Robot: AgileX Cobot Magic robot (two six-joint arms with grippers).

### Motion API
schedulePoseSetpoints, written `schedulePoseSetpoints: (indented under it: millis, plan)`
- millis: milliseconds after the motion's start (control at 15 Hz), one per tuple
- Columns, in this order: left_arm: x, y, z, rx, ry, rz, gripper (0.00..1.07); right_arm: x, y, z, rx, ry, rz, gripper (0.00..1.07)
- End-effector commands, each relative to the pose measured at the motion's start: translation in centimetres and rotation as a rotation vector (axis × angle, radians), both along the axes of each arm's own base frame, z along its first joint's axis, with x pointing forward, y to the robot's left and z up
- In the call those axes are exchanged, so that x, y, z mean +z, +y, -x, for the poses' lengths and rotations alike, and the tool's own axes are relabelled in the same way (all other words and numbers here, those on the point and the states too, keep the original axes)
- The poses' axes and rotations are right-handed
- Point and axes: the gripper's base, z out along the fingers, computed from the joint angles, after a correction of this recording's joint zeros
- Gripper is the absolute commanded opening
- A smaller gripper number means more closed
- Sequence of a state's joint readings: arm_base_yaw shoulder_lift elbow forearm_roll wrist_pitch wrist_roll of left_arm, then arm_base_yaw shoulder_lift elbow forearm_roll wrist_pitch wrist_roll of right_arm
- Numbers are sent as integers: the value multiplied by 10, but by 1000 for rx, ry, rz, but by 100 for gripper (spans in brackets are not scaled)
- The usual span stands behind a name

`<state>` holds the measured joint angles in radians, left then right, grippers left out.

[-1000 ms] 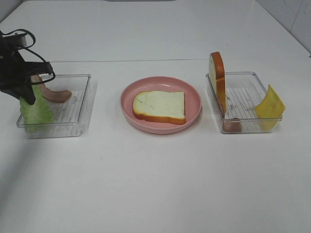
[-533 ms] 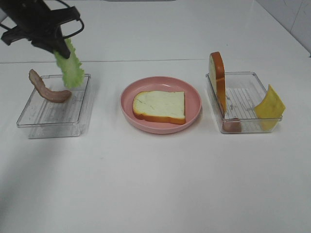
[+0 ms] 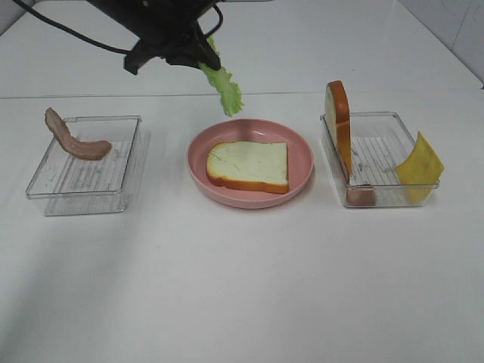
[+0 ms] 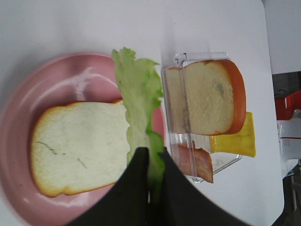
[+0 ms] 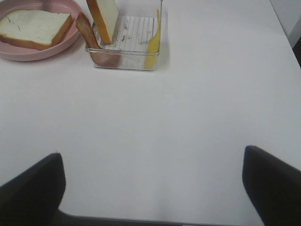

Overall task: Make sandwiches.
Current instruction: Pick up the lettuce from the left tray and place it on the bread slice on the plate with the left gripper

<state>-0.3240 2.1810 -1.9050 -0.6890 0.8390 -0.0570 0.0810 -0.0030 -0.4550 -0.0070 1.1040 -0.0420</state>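
My left gripper (image 3: pixel 198 60) is shut on the top of a green lettuce leaf (image 3: pixel 224 89), which hangs in the air over the far rim of the pink plate (image 3: pixel 302 151). In the left wrist view the lettuce (image 4: pixel 138 99) dangles from the gripper (image 4: pixel 153 160) above the plate's bread slice (image 4: pixel 80 146). That bread slice (image 3: pixel 249 166) lies flat on the plate. A second bread slice (image 3: pixel 338 121) stands on edge in the right tray (image 3: pixel 378 155), with yellow cheese (image 3: pixel 420 160) and a bacon strip (image 3: pixel 361 197). My right gripper (image 5: pixel 153 188) is open over bare table, holding nothing.
The left clear tray (image 3: pixel 83 181) holds one curved bacon strip (image 3: pixel 76 141). In the right wrist view the right tray (image 5: pixel 134 33) and the plate (image 5: pixel 28 52) lie well ahead of the open fingers.
The left gripper lifted the lettuce out of the left tray and carried it up and rightward to above the plate's far rim. The right arm stayed still.
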Motion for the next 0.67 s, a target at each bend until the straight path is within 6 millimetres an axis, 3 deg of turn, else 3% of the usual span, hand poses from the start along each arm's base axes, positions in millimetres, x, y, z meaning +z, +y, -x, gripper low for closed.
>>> schedulePoseSetpoints:
  millis: [67,333,400,467,667]
  plan:
    - [-21,-47,9,-38,4,36,0,0,0,3,-2,-33,3,99]
    - [-49,-81,16,-56,7,58,0,0,0,3,-2,-33,3,99]
    - [-53,-83,15,-57,10,66,0,0,0,3,-2,-33,3,99]
    - [-70,-87,13,-64,35,91,0,0,0,3,-2,-33,3,99]
    - [-86,-85,12,-99,47,56,0,0,0,3,-2,-33,3,99]
